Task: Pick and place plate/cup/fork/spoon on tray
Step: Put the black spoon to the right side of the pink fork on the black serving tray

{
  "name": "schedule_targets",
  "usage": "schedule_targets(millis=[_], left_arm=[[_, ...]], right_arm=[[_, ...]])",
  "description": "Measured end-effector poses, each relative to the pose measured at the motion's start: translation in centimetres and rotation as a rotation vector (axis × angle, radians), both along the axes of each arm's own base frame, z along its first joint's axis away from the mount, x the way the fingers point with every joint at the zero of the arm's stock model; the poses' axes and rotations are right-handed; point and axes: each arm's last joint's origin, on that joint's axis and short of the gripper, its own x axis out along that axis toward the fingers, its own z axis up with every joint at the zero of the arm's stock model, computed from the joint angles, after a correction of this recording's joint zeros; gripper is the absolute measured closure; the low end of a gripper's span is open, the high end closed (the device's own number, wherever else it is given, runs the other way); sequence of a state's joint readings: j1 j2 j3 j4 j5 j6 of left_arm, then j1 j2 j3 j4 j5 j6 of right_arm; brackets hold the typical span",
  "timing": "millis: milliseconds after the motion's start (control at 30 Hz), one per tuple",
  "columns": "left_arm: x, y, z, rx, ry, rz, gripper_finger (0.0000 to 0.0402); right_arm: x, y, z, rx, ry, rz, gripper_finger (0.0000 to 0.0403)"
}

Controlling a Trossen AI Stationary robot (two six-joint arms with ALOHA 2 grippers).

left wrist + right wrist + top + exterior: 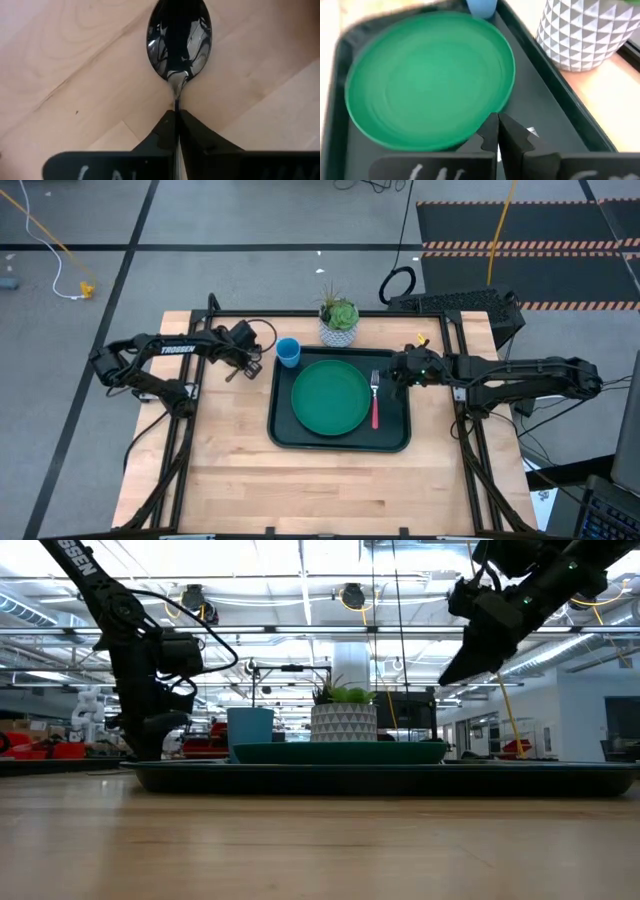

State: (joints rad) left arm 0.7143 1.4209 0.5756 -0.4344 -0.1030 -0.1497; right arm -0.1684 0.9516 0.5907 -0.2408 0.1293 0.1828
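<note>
- The spoon [179, 42] lies on the wooden table [300, 480], off the tray's left side. Its shiny bowl pokes out just past the left gripper's [177, 125] fingertips.
- The left gripper's jaws are squeezed tight on the spoon's thin handle, with the handle pinched right between them.
- The cup [288, 352] is blue and stands at the tray's far left corner, close beside the left gripper.
- The tray [282, 435] is dark and sits in the middle of the table.
- The plate [330, 397] is green and lies flat in the tray, out in front of the right gripper's jaws.
- The fork [375, 402] has a red handle. It lies in the tray between the plate and the right gripper.
- The right gripper [498, 131] hangs up above the tray's right edge. Its jaws are closed all the way and hold nothing.
</note>
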Motion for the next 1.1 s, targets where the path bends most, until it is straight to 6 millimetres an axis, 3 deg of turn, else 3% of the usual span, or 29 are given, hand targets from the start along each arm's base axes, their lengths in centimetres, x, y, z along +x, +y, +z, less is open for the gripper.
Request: schedule_targets(millis=[200,433,833,1100], left_arm=[[0.1,-0.2,0.9,0.017,0.002,0.012,0.0389],[-0.4,-1.5,4.8,0.139,-0.047,0.063,0.0393],[-1.8,-7.6,11.9,0.211,-0.541,-0.077,0.0396],[-1.0,-11.5,15.9,0.291,-0.947,-0.306,0.0395]], right_arm=[[0.7,-0.1,0.1,0.114,-0.249,-0.097,0.0403],[0.6,-0.1,-0.7,0.168,-0.490,-0.125,0.0403],[1.7,0.9,-0.8,0.189,-0.585,-0.140,0.0403],[4.5,2.5,0.8,0.106,-0.575,-0.058,0.0403]])
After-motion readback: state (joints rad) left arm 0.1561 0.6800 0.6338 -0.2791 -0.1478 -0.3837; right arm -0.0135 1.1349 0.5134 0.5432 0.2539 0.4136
